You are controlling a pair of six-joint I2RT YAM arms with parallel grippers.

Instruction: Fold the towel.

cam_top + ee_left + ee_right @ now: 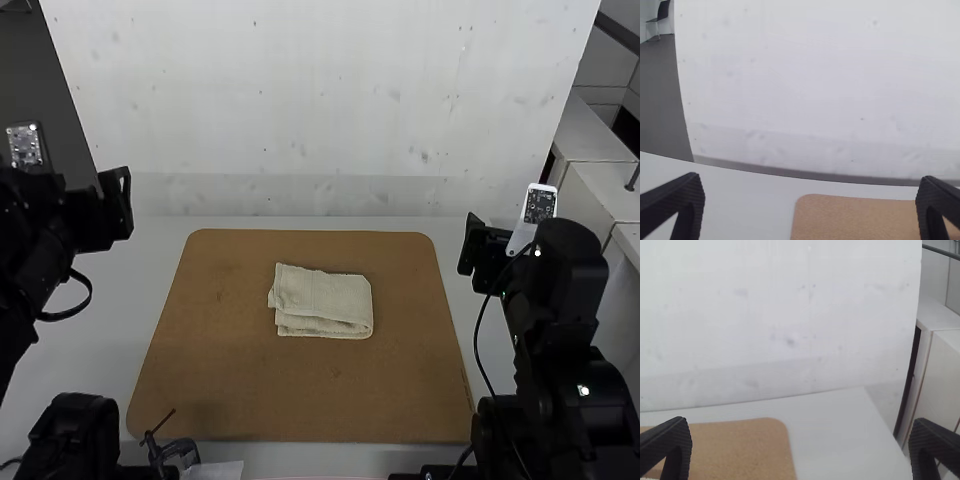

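A cream towel (322, 300) lies near the middle of a brown board (230, 390), which rests on a pale surface (155, 270). The towel is folded into a small, layered rectangle, longer from side to side. Its right end looks smooth and rounded, like a fold; at the left end the layers do not quite line up, with the upper one reaching a little past the one nearer the arms. I cannot count the layers.

The left arm (35, 240) stands on one side of the board and the right arm (560, 330) on the other, both well apart from the towel. The left claw (810, 200) has its two black fingers spread wide with nothing between them. The right claw (800, 440) is likewise spread and empty.

The folding appears to be finished, or very nearly so. If this shape is the goal, the next move calls for nothing more than leaving the towel alone. If a neater result is wanted, one claw would need to come down to the left end and ease the layers level, pressing lightly. A careless pinch there could lift only the top layer and open the fold.
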